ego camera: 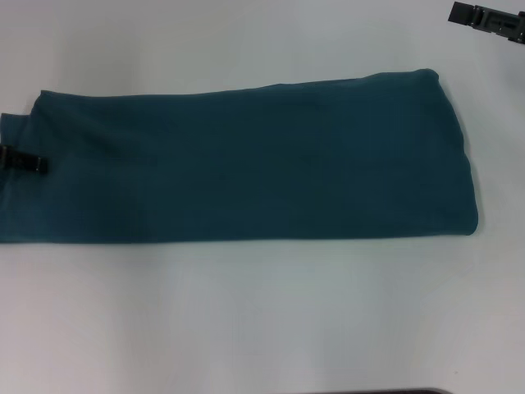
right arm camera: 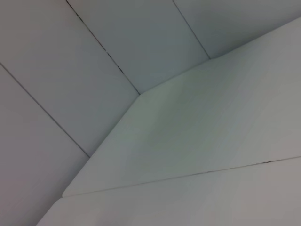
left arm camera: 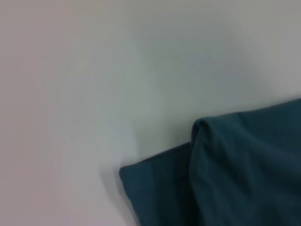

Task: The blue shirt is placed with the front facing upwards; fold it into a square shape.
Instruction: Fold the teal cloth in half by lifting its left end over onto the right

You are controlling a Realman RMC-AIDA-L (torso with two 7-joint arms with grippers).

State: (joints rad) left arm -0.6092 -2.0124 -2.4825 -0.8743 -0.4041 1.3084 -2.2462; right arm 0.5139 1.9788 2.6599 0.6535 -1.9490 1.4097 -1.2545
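Near table edge: a thin dark strip shows at the very bottom of the head view, with bare white table between it and the cloth.
Blue shirt: the blue shirt lies flat on the table as a long band running left to right across the middle of the head view, plain teal side up, no print showing.
Shirt near edge: nearly straight and parallel to the table's front.
Shirt right end: rounded, doubled-over fold with a soft corner, thicker than the rest.
Shirt far edge: slants, rising toward the right end, with a faint crease running along it.
Shirt left end: runs out of the head view; a second layer sticks out slightly beyond the upper layer at the far left corner.
Left gripper: the left gripper shows only as a small dark tip at the left edge of the head view, over or on the shirt's left end; whether its claw is open, closed or gripping cloth, I cannot tell.
Left wrist view: a folded shirt corner with a raised, rolled upper layer over a flatter lower layer, lying on white table; none of the arm's own fingers appear.
Right gripper: the right gripper sits at the far right corner of the head view, well apart from the shirt, over bare table; its claw state cannot be told.
Right wrist view: only pale panels with thin dark seams and a light flat surface; no cloth.
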